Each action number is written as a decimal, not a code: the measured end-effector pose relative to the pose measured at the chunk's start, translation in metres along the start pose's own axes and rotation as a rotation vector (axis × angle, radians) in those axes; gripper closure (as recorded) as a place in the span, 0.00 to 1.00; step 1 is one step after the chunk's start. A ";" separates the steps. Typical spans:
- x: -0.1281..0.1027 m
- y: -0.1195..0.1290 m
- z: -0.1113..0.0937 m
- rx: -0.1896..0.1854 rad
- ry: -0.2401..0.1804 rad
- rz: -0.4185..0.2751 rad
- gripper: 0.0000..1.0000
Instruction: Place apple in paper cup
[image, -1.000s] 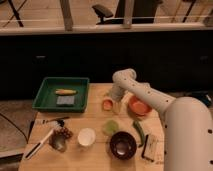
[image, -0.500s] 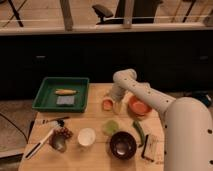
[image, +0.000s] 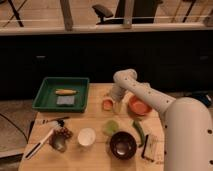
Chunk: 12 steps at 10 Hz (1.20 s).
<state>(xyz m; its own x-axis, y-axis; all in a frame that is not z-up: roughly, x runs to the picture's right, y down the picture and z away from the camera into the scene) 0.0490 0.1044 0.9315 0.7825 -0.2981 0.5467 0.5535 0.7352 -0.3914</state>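
So the jaws (image: 114, 104) are down at the table (image: 95, 157), toward its far edge and roughly mid-width, hanging off the white arm (image: 150, 97) that reaches in from the right. They look spread wide, though not all the way, and I don't see anything clamped in them. The apple (image: 107, 104) sits right at their left side, so close that I honestly can't tell whether a finger touches it or just stands beside it. It's resting on the table, not lifted.

Progress-wise, I'd say we're at the very start of the pick: the jaws are lined up at the fruit but nothing's been grabbed. Everything that counts is left to do, meaning the squeeze, the lift, the carry and the drop.

Just right of the jaws is the orange bowl (image: 139, 105), pretty near, so it's a tight spot to close in. The paper cup (image: 86, 136) is well apart from the apple, down toward the near edge and a bit left, and it looks to have nothing in it from here. Next to the cup there's a green thing (image: 111, 127) I can't identify for sure, and a dark maroon bowl (image: 123, 145) close to the near edge. The green tray (image: 45, 102) takes up the far left corner, holding what looks like a corn cob (image: 66, 92).
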 end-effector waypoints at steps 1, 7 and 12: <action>0.000 0.000 0.000 0.001 -0.001 -0.001 0.20; 0.001 -0.001 0.000 0.004 -0.013 0.000 0.20; -0.019 -0.006 0.003 -0.027 -0.073 -0.127 0.20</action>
<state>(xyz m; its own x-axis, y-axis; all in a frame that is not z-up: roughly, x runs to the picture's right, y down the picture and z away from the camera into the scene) 0.0301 0.1071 0.9257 0.6831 -0.3421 0.6453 0.6552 0.6773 -0.3345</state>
